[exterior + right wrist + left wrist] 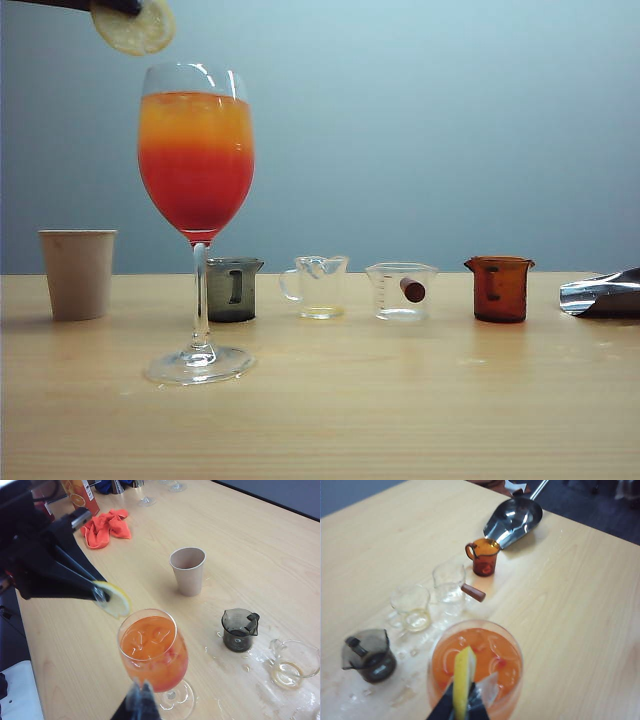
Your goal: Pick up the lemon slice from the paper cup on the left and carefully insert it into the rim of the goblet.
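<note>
The left gripper (97, 594), clamped on the lemon slice (134, 27), hangs above the goblet (196, 150) rim's ten o'clock edge; the right gripper (141, 692), apparently pinched closed, waits high above the table.

lemon slice (133, 28) above goblet (196, 200) rim; paper cup (78, 273) left of goblet.

The left gripper (102, 596) is held aloft above the goblet (152, 650), clamped on the lemon slice (115, 599); the right gripper (140, 692), fingertips together, is kept high above the table.
</note>
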